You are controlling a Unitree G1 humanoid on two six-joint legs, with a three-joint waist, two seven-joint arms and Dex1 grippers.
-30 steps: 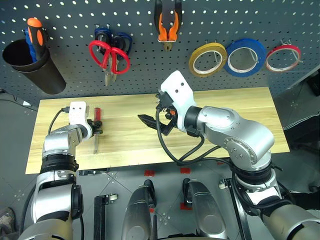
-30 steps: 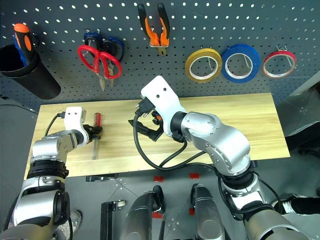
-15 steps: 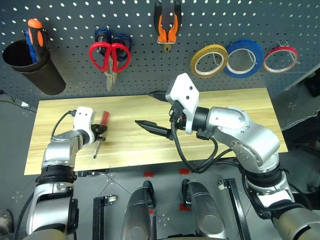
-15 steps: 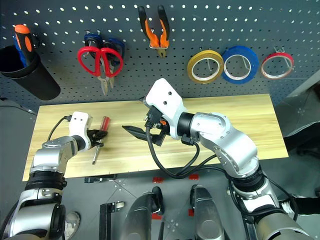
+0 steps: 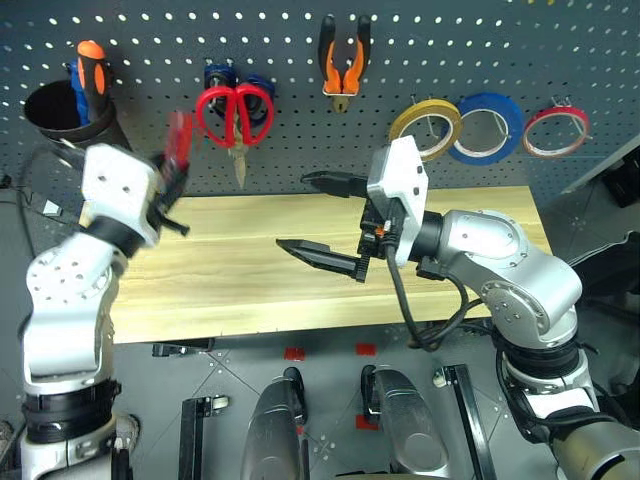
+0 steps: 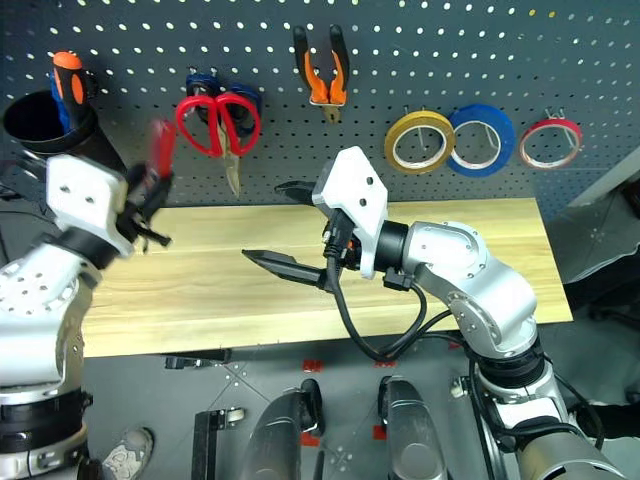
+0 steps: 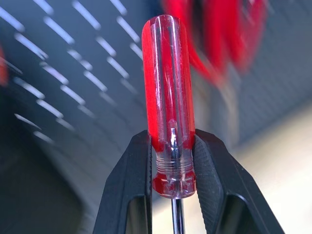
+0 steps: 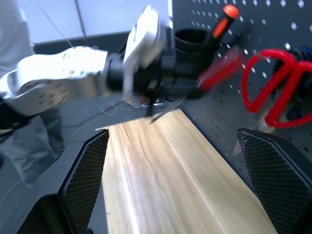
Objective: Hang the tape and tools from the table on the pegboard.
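One tool of the task is off the pegboard (image 5: 520, 40): the slim red-handled screwdriver (image 7: 168, 92), clamped in the left end effector (image 7: 171, 163) at the lower end of its handle, where the shaft starts. That low grip leaves most of the clear red handle standing free above the fingers, which I judge suits dropping it into a holder or onto a hook. It is held up in front of the board, between the black cup (image 5: 60, 108) and the red scissors (image 5: 236, 110), near both but touching neither as far as I can tell.

The rest looks done. The red scissors hang from a hook by their handles, blades down, over a blue-handled pair. The orange-and-black pliers (image 5: 342, 55) hang jaws down. The yellow-tan tape (image 5: 425, 128) sits on its peg by its wide hole, just beside the blue roll (image 5: 487, 128) and the red roll (image 5: 555, 131). The black cup holds an orange screwdriver (image 5: 90, 65) upright, handle up, so it is likely the destination.

The right end effector (image 5: 330, 215) hovers over the bare counter (image 5: 480, 205), fingers spread wide and holding nothing, probably parked clear of the left arm's path.
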